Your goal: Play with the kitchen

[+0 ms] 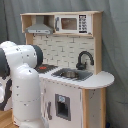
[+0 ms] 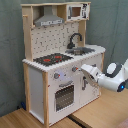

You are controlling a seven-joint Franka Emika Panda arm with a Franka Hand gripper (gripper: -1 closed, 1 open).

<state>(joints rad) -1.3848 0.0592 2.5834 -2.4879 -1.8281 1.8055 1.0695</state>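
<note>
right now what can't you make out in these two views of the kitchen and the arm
- Tool: in the second exterior view it is at the kitchen front by the knobs; contact with them is unclear.
- Tool in the first exterior view: hidden behind the arm's white body.
- Oven door: covered by the arm in the first exterior view.
- Sink contents: too blurred in both exterior views.

White, smooth, rounded shells on the arm [image 1: 24, 82], glossy in both exterior views. Bulky cylindrical links in the first exterior view, with dark grey to black bands at the joints and small dark screw dots scattered down the lower shell. Slimmer forward end in the second exterior view: white wrist [image 2: 113, 71] with black joint rings, one small blue light spot on it, and a white gripper [image 2: 88, 70] body.
</note>
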